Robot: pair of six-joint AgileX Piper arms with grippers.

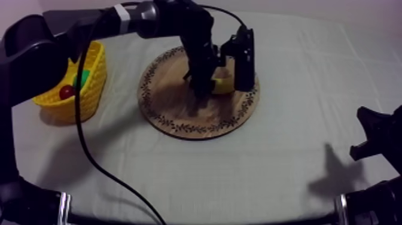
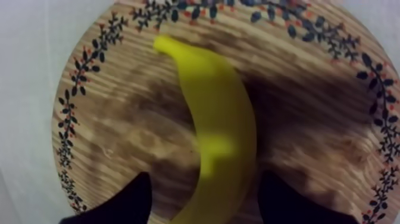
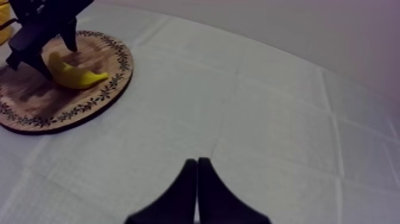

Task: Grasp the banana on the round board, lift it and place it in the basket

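- Straddling the banana [image 2: 220, 119] on the wooden board [image 2: 119, 137], my left gripper [image 2: 205, 192] has its fingers spread, one at each side.
- My right gripper [image 3: 197, 173] is pressed together above the cloth [image 3: 274, 113].
- The yellow basket [image 1: 91, 91] holds a small red fruit [image 1: 66, 92].

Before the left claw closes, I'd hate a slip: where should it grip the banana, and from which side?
Grip the banana across its thick middle, from straight above. It lies flat on the wooden board, lengthwise within the open left claw, so the fingers close on its long sides; tapered ends may slip.
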